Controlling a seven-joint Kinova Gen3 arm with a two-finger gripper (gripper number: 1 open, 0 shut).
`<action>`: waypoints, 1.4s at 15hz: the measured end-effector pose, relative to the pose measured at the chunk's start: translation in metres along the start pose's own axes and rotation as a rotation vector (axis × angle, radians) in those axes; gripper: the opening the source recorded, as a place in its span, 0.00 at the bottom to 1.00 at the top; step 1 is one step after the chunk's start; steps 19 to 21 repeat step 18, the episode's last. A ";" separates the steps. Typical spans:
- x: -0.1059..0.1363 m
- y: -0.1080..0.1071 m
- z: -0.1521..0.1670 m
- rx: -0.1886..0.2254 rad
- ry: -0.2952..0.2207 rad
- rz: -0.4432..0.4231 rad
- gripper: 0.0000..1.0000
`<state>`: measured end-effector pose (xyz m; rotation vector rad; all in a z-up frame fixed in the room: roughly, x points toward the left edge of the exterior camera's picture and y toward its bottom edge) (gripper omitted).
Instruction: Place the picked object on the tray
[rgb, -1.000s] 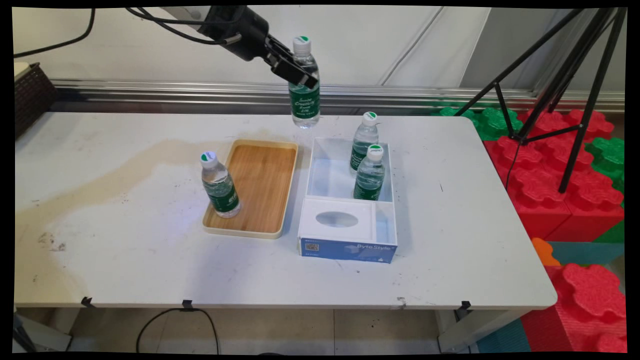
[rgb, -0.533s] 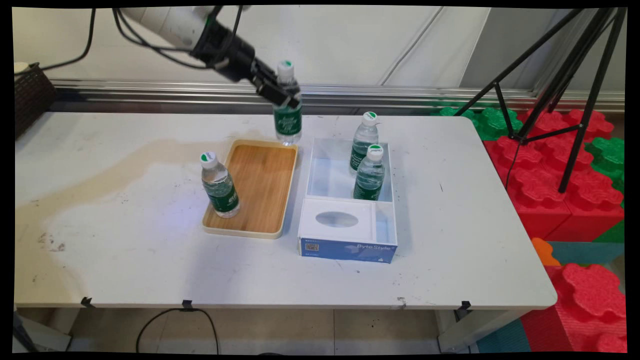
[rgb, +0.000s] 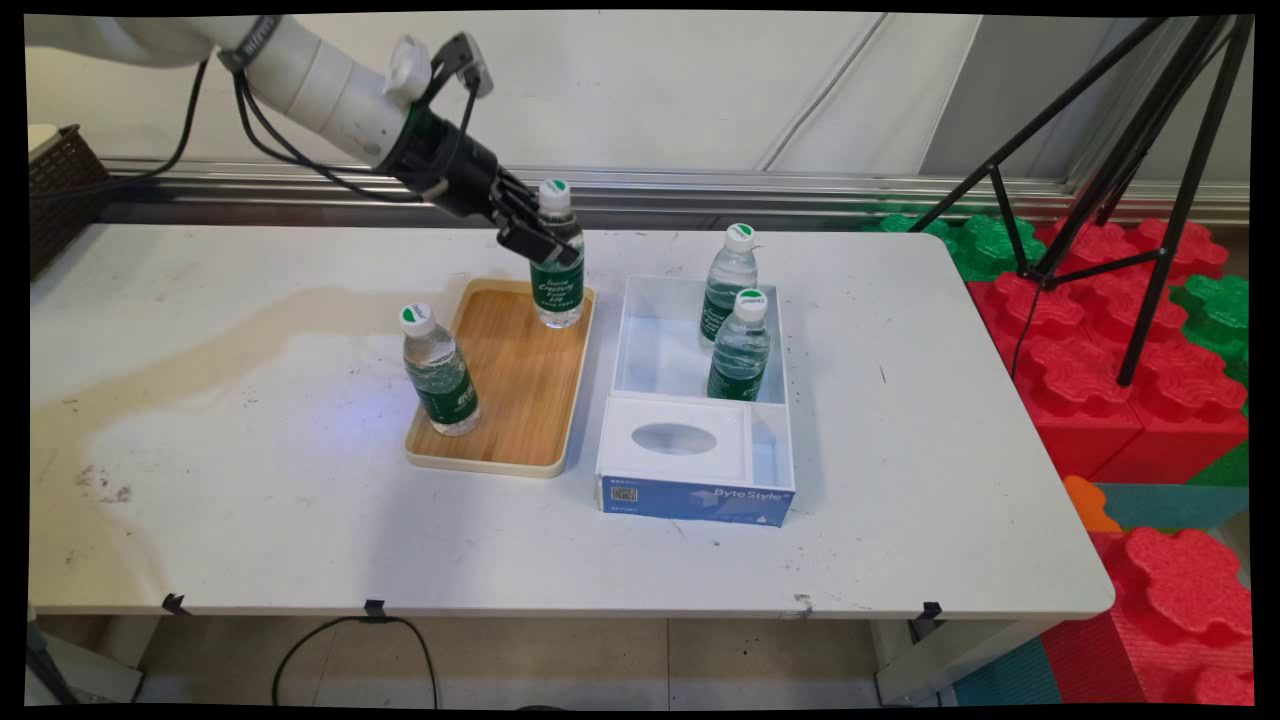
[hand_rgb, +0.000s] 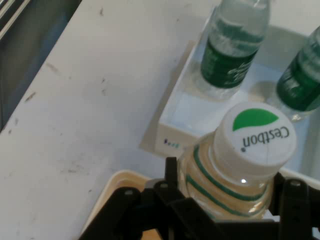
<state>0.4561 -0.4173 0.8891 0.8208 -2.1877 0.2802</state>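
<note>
My gripper (rgb: 540, 238) is shut on a clear water bottle (rgb: 557, 268) with a green label and a white cap, holding it upright at the far right corner of the wooden tray (rgb: 520, 400). Whether its base touches the tray I cannot tell. In the hand view the held bottle (hand_rgb: 235, 175) sits between the black fingers (hand_rgb: 172, 177), cap toward the camera. A second bottle (rgb: 439, 372) stands at the tray's near left. Two more bottles (rgb: 739, 345) (rgb: 727, 282) stand in the white box (rgb: 625, 330); they show in the hand view too, one bottle (hand_rgb: 232, 50) and another bottle (hand_rgb: 302, 80).
The white box has a blue front panel (rgb: 695, 500) and a lidded section with an oval opening (rgb: 674, 438). A brown basket (rgb: 62, 190) sits at the table's far left. A black tripod (rgb: 1150, 180) and red and green foam blocks (rgb: 1130, 370) stand to the right of the table.
The gripper has carried the bottle down and to the left, from high above the box's far edge to the far right corner of the tray.
</note>
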 end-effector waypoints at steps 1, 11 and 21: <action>-0.005 -0.002 0.003 0.008 -0.002 0.004 0.00; -0.038 -0.020 0.030 0.052 -0.006 0.005 0.00; -0.046 -0.031 0.046 0.070 0.019 0.011 1.00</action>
